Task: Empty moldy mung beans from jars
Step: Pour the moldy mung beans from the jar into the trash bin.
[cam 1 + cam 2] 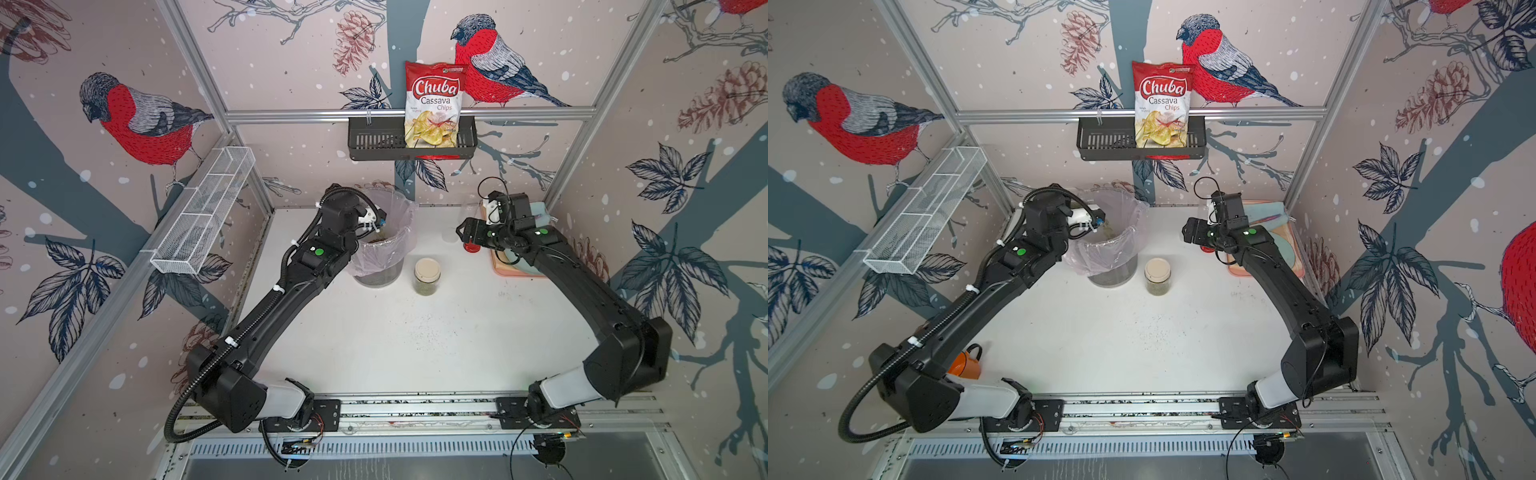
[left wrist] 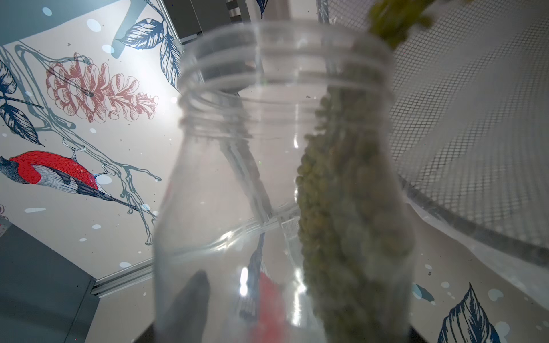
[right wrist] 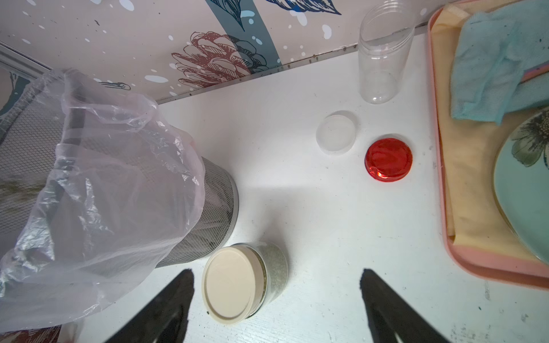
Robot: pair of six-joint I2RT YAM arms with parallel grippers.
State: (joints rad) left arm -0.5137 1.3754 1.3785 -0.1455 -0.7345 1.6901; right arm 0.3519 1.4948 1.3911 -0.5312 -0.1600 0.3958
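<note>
Left jaws are clamping a tipped clear jar (image 2: 267, 193) over the lined bin (image 1: 379, 277) at the bench's (image 1: 415, 345) back left, and mung beans (image 2: 341, 208) are spilling from its mouth.

Three jars are showing: that one, a beige-lidded jar (image 1: 427, 276) of beans just beside the bin, and an empty jar (image 3: 383, 59) by the back wall.

Two loose lids, a clear lid (image 3: 336, 132) and a red lid (image 3: 388, 159), are lying near the pink tray (image 3: 475, 262).

Right jaws are hanging wide open, gripping nothing, above the bench.
</note>
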